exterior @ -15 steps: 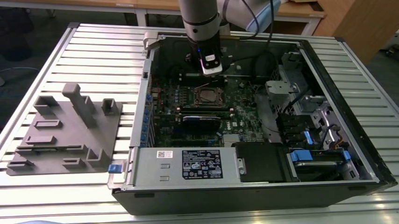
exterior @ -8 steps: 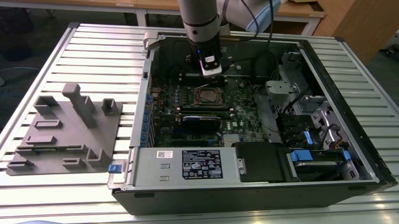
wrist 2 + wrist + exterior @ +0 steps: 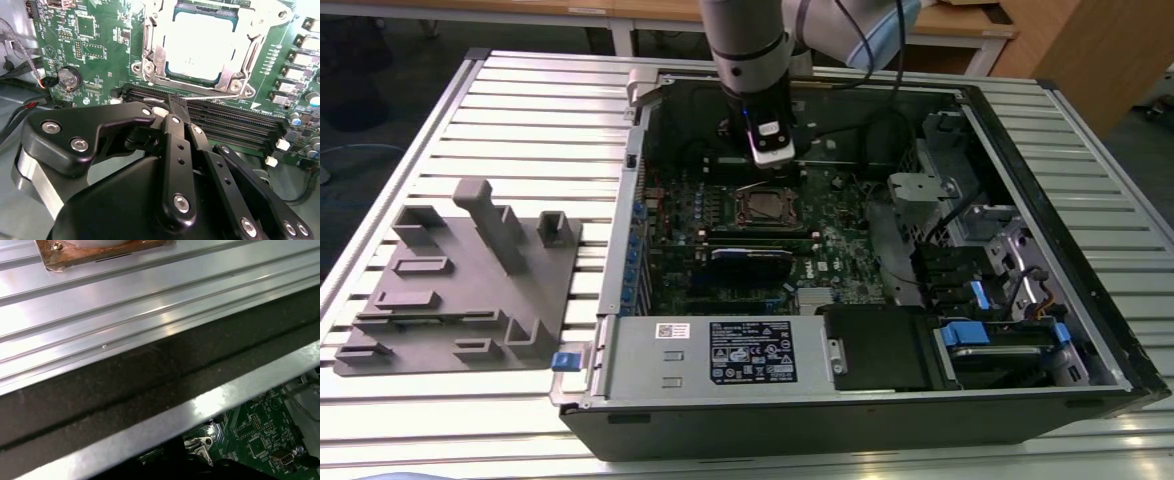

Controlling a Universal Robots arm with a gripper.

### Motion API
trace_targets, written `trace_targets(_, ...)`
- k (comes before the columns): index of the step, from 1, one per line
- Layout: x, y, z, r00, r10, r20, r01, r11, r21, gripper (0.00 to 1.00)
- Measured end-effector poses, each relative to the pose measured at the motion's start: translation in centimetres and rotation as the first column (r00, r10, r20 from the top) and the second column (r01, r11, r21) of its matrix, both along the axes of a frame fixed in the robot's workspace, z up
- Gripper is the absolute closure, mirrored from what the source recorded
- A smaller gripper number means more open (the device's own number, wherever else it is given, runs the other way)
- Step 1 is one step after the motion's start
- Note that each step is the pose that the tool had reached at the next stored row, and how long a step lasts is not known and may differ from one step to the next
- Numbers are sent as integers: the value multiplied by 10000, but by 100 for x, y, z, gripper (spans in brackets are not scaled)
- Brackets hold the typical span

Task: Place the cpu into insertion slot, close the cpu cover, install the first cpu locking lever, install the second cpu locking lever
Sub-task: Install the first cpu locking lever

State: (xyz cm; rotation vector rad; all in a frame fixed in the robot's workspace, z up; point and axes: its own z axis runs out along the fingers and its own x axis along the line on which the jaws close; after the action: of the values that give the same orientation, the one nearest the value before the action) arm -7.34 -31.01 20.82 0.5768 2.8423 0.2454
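Note:
The cpu (image 3: 200, 42) lies in the insertion slot (image 3: 767, 208) on the green board, its pale silvery top facing up. The cpu cover (image 3: 151, 50), a shiny metal frame, lies down around the chip's edges. A thin wire locking lever (image 3: 215, 97) runs along the socket's side that faces the memory slots. In the second wrist view my gripper (image 3: 175, 102) is shut, its black tip right at this lever, with nothing visibly held between the fingers. In the exterior view the gripper (image 3: 771, 155) hangs inside the open case, just behind the socket.
Long black memory slots (image 3: 235, 125) and a coin battery (image 3: 68, 77) flank the socket. A blue-edged expansion card (image 3: 750, 253), the power supply (image 3: 720, 350) and drive bays (image 3: 987, 300) crowd the case. A grey fixture (image 3: 467, 270) sits on the slatted table (image 3: 125, 305).

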Motion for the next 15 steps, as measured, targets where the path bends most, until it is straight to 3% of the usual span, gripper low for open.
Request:
trace_targets(8,-16,0,-31,9999,0,160,0,10000,2,89)
trace_targets(15,-34,9,-45,9997,1,227,0,10000,-27,89)
